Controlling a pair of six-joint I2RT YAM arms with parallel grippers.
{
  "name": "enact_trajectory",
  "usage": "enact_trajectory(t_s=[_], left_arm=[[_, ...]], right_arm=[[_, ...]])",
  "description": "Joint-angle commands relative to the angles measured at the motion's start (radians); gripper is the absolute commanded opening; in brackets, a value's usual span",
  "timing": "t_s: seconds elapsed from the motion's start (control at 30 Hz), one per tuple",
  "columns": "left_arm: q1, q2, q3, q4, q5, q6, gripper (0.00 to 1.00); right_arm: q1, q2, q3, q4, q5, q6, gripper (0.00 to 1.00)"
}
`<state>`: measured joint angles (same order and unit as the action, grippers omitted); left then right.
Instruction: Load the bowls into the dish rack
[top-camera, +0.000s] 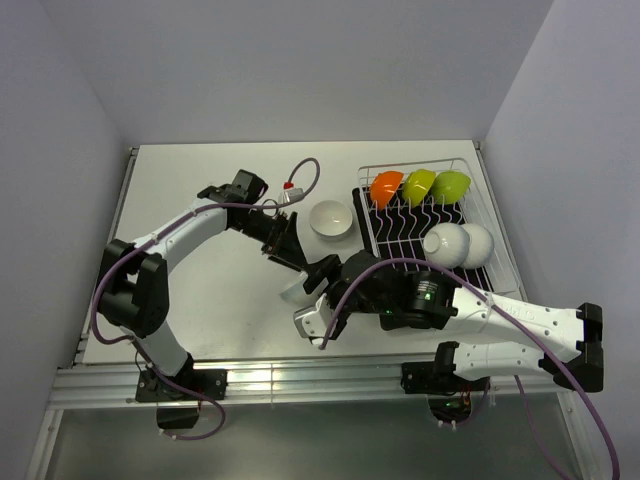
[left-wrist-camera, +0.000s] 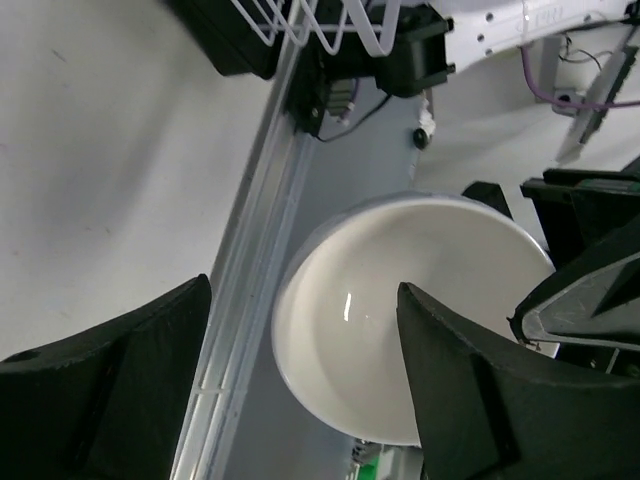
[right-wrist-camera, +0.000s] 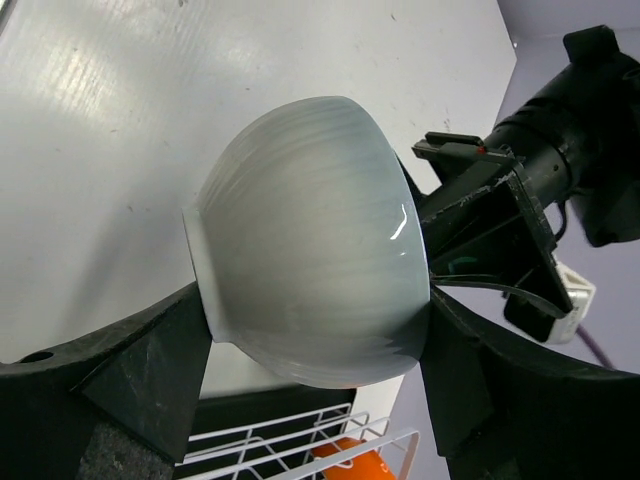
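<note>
Right hand (right-wrist-camera: 312, 322) gripped white bowl (right-wrist-camera: 310, 260) sideways above worktop (top-camera: 200, 200) centre, at 8 o'clock from dish rack (top-camera: 400, 228). Left hand (left-wrist-camera: 300, 300) was released, fingers spread wide at same bowl's rim.

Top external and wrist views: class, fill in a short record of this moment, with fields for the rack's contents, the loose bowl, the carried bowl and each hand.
Dish rack holds: orange bowl, yellow bowl, green bowl, racked white bowls
On the table: loose white bowl, upright
Between the arms: held white bowl
Right hand: closed on the held white bowl
Left hand: open, at that bowl's rim
</note>
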<state>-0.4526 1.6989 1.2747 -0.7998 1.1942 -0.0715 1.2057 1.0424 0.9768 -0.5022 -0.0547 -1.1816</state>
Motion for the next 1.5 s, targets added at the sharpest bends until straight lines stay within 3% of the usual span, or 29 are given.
enact_trajectory(t_s=[0.0, 0.03, 0.07, 0.23, 0.43, 0.83, 1.07, 1.23, 1.47], left_arm=[[0.031, -0.073, 0.057, 0.095, -0.093, -0.065, 0.81], [0.043, -0.080, 0.057, 0.115, -0.119, -0.083, 0.81], [0.057, -0.088, 0.054, 0.141, -0.174, -0.124, 0.99], [0.133, -0.166, 0.070, 0.261, -0.378, -0.178, 0.99], [0.141, -0.246, 0.091, 0.316, -0.570, -0.189, 1.00], [0.129, -0.354, 0.071, 0.396, -0.685, -0.191, 0.99], [0.127, -0.346, 0.077, 0.409, -0.654, -0.232, 1.00], [0.127, -0.340, 0.078, 0.407, -0.651, -0.237, 0.99], [0.127, -0.332, 0.055, 0.412, -0.639, -0.248, 0.99]], right_arm=[[-0.015, -0.056, 0.069, 0.041, -0.022, 0.048, 0.00], [-0.018, -0.061, 0.069, 0.037, -0.025, 0.056, 0.00], [-0.023, -0.065, 0.069, 0.025, -0.025, 0.065, 0.00], [-0.063, -0.099, 0.095, -0.025, -0.034, 0.183, 0.00], [-0.257, -0.091, 0.167, -0.128, -0.095, 0.417, 0.00], [-0.710, -0.113, 0.212, -0.223, -0.132, 0.723, 0.00], [-1.006, 0.020, 0.284, -0.357, -0.129, 0.893, 0.00], [-1.121, 0.103, 0.303, -0.394, -0.154, 0.953, 0.00], [-1.147, 0.192, 0.292, -0.403, -0.142, 1.011, 0.00]])
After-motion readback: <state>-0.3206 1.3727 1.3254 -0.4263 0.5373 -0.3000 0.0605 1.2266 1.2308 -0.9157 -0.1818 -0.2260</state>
